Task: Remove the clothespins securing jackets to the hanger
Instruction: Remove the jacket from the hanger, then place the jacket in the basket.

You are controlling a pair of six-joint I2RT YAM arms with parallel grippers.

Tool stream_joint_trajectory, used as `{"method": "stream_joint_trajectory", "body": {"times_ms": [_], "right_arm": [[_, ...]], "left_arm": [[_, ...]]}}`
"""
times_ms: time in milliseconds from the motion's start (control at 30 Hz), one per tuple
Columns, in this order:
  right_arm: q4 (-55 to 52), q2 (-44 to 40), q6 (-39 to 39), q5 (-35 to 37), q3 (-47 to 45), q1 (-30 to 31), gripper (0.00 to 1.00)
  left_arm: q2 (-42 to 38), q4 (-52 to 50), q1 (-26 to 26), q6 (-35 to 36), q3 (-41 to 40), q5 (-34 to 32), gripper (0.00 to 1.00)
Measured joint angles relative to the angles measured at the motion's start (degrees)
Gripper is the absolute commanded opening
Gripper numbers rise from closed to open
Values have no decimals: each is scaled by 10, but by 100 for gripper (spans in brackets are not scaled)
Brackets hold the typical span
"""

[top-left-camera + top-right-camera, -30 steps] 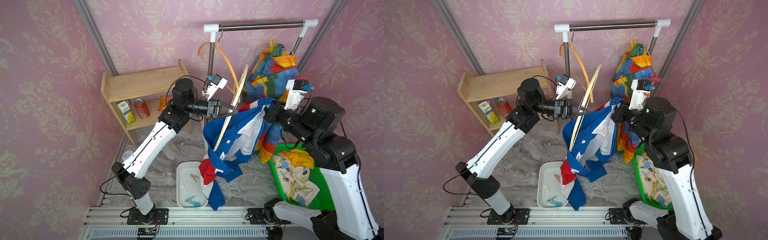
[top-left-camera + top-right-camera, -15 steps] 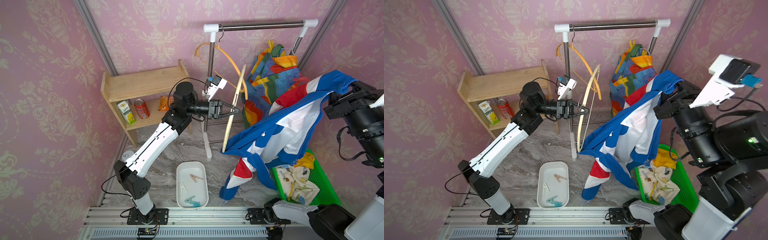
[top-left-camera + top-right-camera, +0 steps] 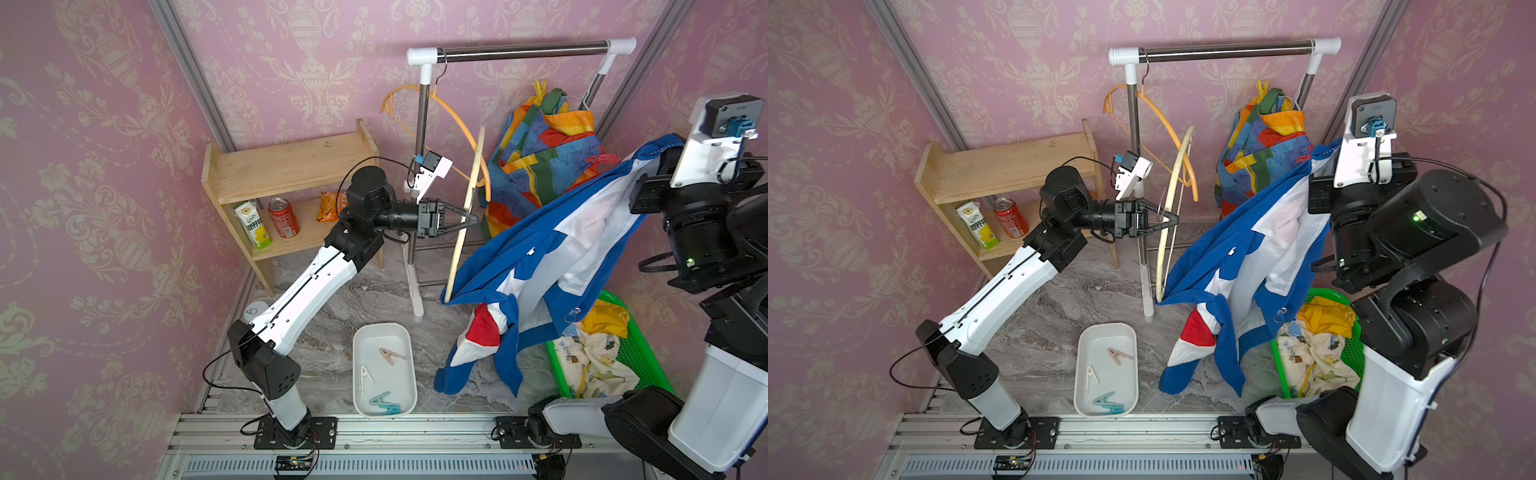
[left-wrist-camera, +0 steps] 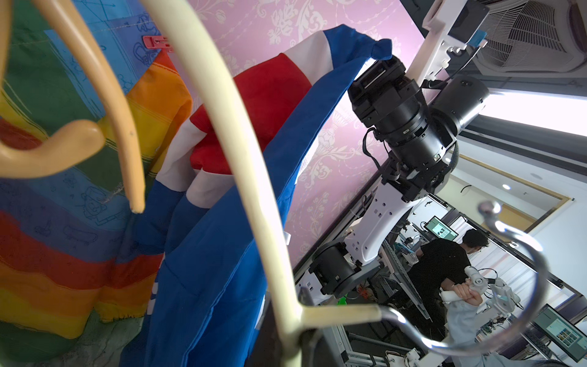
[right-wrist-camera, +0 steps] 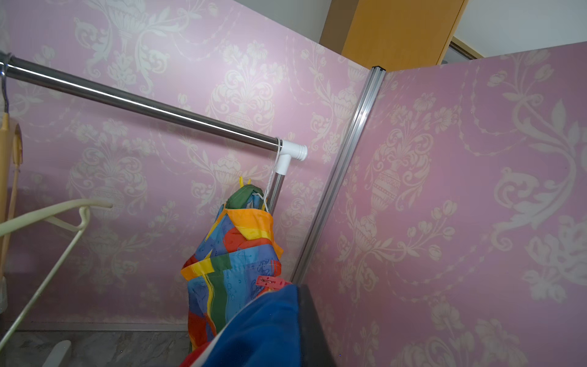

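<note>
Pink damask wallpaper closed in the little booth, with a grey marbled floor (image 3: pixel 374 299) underfoot and a steel rail (image 3: pixel 519 48) across the back. From where I stood, the left gripper (image 3: pixel 469 219) was clamped tight on the neck of a cream hanger (image 4: pixel 244 149), holding it tilted, its lower end at the edge of the blue jacket (image 3: pixel 540 249). The right gripper (image 4: pixel 379 60) was pinched shut on a bunched blue corner of that jacket, holding it high so the red and white panels hung above the floor, beside a green basket (image 3: pixel 642 349) where the yellow jacket (image 3: pixel 606 322) lay. The rainbow jacket (image 3: pixel 540 158) hung from the rail with a red clothespin (image 3: pixel 602 159) on its side and a yellow clothespin (image 3: pixel 540 88) at its top. A beige clothespin (image 3: pixel 390 356), a white clothespin (image 3: pixel 365 376) and a teal clothespin (image 3: pixel 384 403) lay in a white tray (image 3: pixel 401 384) on the floor.
</note>
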Motion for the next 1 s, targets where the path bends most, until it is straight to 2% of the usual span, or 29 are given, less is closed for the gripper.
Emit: {"method": "stream_joint_trajectory", "body": {"times_ms": [200,400,467,567,633,700,833,1000], "right_arm": [[10,-66,10,19,-145,-20,0],[5,-71,47,4,-179,-74,0],[0,-62,47,3,-158,-79,0],[-7,-34,29,4,-72,-80,0],[-3,-14,0,8,3,-80,0],[25,-15,-44,20,36,-80,0],[81,-63,-130,61,-16,-80,0],[90,-93,-162,87,-104,-84,2]], "left_arm": [[59,169,0,-128,70,2,0],[119,285,0,-226,158,0,0],[123,301,0,-241,165,0,0],[123,315,0,-253,165,0,0],[123,319,0,-256,163,0,0],[123,322,0,-256,157,0,0],[123,322,0,-256,147,0,0],[123,323,-1,-257,146,0,0]]}}
